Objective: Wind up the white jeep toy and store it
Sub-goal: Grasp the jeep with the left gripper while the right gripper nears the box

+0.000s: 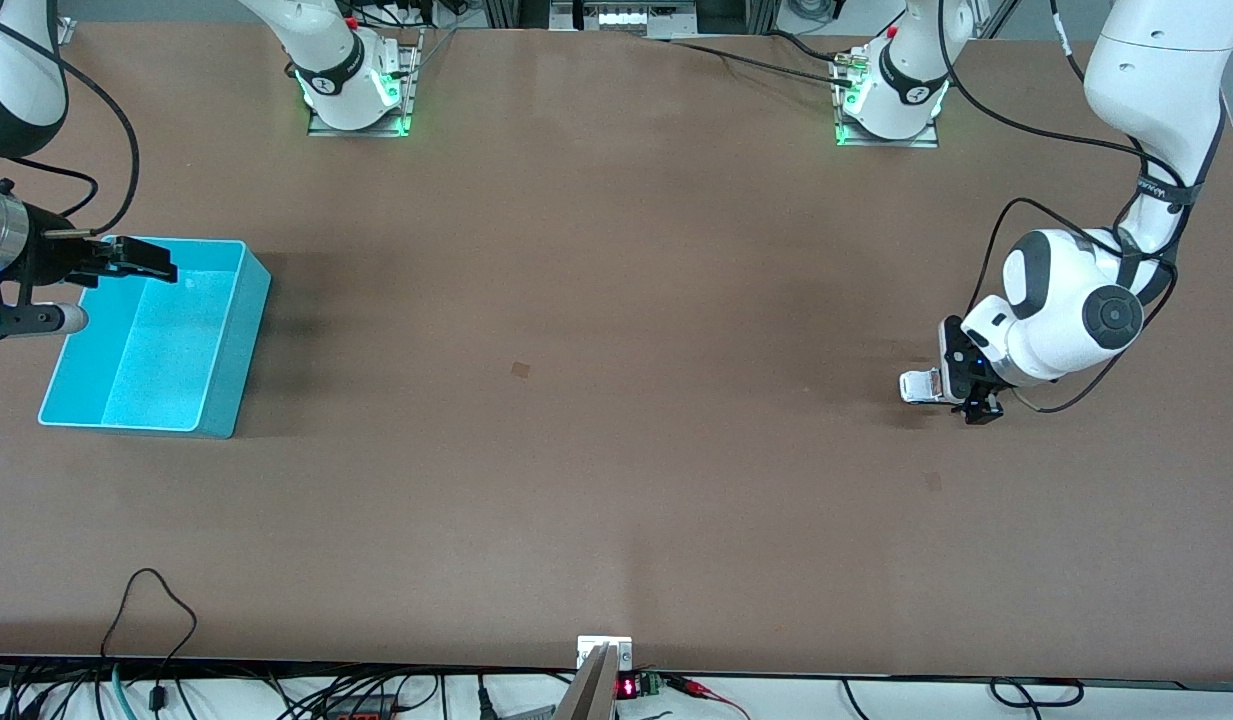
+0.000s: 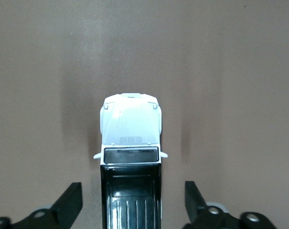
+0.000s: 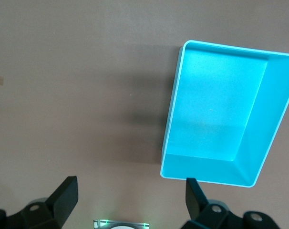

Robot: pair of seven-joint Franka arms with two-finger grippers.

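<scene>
Nothing stored yet: my left pincer (image 2: 133, 202) straddles the white jeep toy (image 2: 130, 143) on the desk (image 1: 616, 400), fingers apart, ungripped; right pincer (image 3: 130, 200) waits open over the empty cyan bin (image 3: 259, 143).

Looks like a robotics lab, not a home or shop. Big plain brown table (image 1: 596, 400) with two white arm bases (image 1: 351, 85) bolted straight onto metal plates along the edge farthest from the front camera, green status lights glowing at each. Loose black cables (image 1: 736, 60) trailing over the table near those bases, more wiring and a small red digital readout (image 1: 627, 687) bunched just off the table's nearest edge. Aluminium framing (image 1: 626, 15) just past the bases. Only a toy car and a plain cyan bin (image 1: 156, 340) on the table, the bin toward the right arm's end.
</scene>
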